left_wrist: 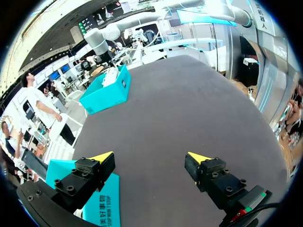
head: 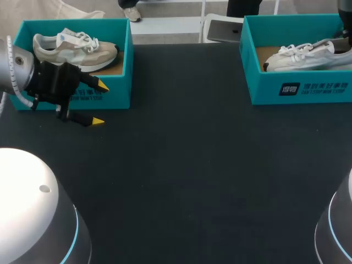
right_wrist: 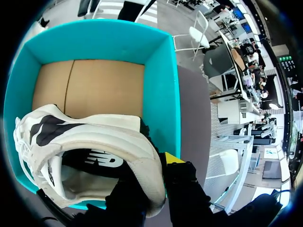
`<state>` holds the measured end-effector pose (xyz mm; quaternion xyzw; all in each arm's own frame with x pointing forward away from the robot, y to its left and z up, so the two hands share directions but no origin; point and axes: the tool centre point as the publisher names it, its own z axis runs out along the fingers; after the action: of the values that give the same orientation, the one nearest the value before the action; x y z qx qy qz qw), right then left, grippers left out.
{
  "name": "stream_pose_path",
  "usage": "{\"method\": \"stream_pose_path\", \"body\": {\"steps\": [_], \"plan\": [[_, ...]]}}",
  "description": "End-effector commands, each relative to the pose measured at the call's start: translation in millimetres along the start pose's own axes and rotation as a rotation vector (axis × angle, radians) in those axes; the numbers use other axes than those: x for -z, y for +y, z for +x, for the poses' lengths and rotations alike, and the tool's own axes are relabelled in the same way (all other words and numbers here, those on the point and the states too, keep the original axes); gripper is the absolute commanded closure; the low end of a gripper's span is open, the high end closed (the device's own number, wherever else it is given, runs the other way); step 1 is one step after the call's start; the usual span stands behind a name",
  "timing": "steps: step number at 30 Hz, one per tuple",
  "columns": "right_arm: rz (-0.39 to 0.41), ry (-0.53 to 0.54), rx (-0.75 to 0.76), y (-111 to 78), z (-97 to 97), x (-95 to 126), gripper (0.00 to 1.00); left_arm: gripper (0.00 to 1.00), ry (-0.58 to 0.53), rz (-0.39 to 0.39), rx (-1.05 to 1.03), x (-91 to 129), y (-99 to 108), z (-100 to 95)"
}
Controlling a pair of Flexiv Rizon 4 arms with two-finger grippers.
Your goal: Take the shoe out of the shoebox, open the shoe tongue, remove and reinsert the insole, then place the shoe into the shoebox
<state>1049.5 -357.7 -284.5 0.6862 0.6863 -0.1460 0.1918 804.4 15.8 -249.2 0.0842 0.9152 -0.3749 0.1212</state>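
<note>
A white shoe (head: 305, 56) sits in the teal shoebox (head: 300, 88) at the table's far right, heel toward my right arm. In the right wrist view my right gripper (right_wrist: 158, 165) is shut on the heel collar of that shoe (right_wrist: 94, 142), above the box's cardboard floor (right_wrist: 90, 87); only one yellow tip shows. A beige shoe (head: 74, 48) lies in a second teal shoebox (head: 118, 82) at the far left. My left gripper (head: 99, 103) hangs open just in front of this box with nothing between its fingers (left_wrist: 102, 157).
The black table (head: 192, 165) stretches between the two boxes. In the left wrist view a corner of the left box (left_wrist: 102, 208) lies beside one finger, and the right box (left_wrist: 106, 90) stands far ahead across the table.
</note>
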Motion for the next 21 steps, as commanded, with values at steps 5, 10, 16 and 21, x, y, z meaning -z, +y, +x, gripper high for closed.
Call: {"method": "stream_pose_path", "body": {"steps": [5,10,16,21], "plan": [[0.001,-0.008,-0.014,-5.6,7.9,-12.5,1.00,0.00,0.001,-0.003,0.000,-0.2,-0.1,0.1],[0.011,0.005,-0.021,-6.9,16.2,-20.5,1.00,0.00,0.001,-0.003,0.000,-0.2,-0.1,0.1],[0.026,0.023,-0.020,-7.7,28.5,-32.3,1.00,0.00,0.001,-0.003,0.000,-0.2,-0.1,0.1],[0.048,0.028,-0.023,-9.8,34.7,-44.3,1.00,0.00,0.001,-0.003,0.000,-0.2,-0.1,0.1]]}}
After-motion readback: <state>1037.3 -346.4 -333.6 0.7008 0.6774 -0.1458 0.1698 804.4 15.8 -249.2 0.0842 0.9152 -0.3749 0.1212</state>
